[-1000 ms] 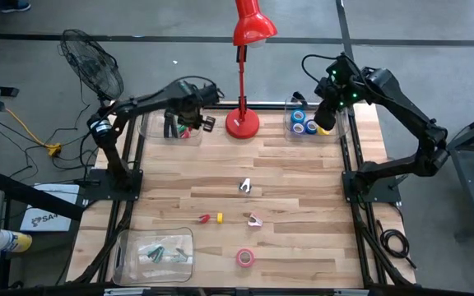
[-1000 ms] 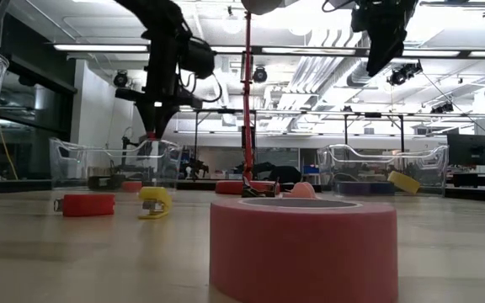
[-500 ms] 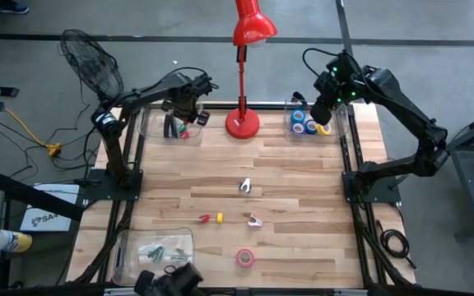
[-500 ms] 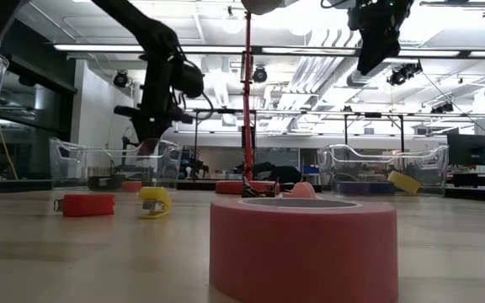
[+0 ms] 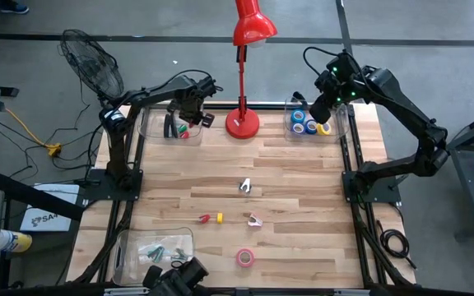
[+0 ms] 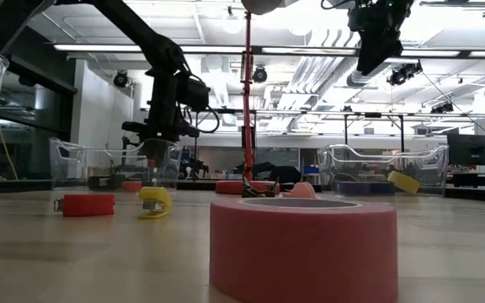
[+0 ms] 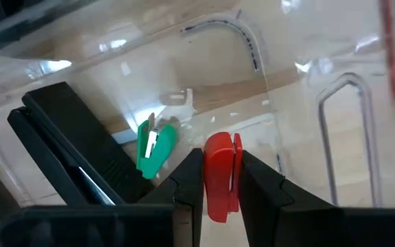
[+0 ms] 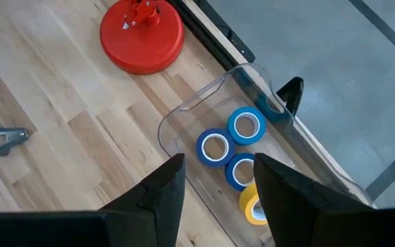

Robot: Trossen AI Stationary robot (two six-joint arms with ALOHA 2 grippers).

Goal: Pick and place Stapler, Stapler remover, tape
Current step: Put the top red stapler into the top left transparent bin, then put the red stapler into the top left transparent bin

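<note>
Left end effector [image 7: 214,189] clamped on a red mini stapler [image 7: 219,175] over the far-left clear bin [image 5: 156,130].
That bin also holds the black stapler [image 7: 74,147] and a green mini stapler [image 7: 154,146]. Right end effector [image 8: 214,180] hangs with fingers apart, holding nothing, above the far-right clear bin [image 8: 184,113] with 3 blue tape rolls [image 8: 214,148] and 1 yellow roll [image 8: 254,204]. On the desk [image 5: 303,205]: pink tape roll [image 5: 244,257], a silver and a pink staple remover, a yellow mini stapler, a small red item. Red lamp [image 5: 243,122] at the far edge.

Red lamp [image 5: 243,123] at table [image 5: 303,189] far edge; black fan [image 5: 93,62] on floor beyond the far left corner.
</note>
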